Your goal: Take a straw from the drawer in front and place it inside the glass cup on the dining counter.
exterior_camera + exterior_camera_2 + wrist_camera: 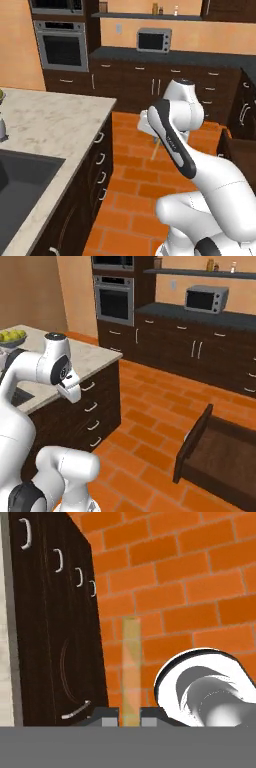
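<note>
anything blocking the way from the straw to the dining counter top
Nothing visible does. The pincer holds the straw over open brick floor, beside the dining counter. The glass cup cannot be made out.

Brick floor (150,431) open; dining counter (60,125) left, open drawer (220,456) right.

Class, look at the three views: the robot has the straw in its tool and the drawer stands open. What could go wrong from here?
1. The straw sits between the tool's tips by its upper end alone, so it may tilt or slip while it is carried.
2. The drawer stands open over the floor beside the base; driving or swinging the arm could hit it.
3. The straw hangs below the counter top's level; moving across without lifting could knock it on the edge.
</note>
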Motion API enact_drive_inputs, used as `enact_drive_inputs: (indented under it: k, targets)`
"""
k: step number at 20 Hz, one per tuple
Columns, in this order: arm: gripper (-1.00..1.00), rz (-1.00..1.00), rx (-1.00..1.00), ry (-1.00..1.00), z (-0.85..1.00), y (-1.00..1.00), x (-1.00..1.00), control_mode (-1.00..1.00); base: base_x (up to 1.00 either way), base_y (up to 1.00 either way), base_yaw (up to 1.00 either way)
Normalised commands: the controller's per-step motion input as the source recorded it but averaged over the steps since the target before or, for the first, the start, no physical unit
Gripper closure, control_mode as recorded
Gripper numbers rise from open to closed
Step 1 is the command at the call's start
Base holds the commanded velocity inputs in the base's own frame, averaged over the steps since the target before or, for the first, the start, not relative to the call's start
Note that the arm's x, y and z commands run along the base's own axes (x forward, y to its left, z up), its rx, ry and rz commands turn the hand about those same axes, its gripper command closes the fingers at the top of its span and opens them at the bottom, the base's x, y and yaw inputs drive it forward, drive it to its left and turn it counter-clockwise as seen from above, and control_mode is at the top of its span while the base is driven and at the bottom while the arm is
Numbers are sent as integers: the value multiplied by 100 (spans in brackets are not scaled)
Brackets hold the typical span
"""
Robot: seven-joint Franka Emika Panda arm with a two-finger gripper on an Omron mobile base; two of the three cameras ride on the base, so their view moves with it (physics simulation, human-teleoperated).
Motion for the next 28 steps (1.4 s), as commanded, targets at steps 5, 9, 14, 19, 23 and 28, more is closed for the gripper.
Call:
enact_drive_inputs:
  k: [5,9,14,19,23,28]
  targets:
    - [100,0,0,0,0,0,0,100,-35,31,64]
    - [100,0,0,0,0,0,0,100,-100,56,13]
    - [100,0,0,0,0,0,0,100,-100,79,-9]
    - [100,0,0,0,0,0,0,100,-100,87,-23]
    - [100,0,0,0,0,0,0,100,-100,96,-25]
    - [100,0,0,0,0,0,0,100,-100,99,-25]
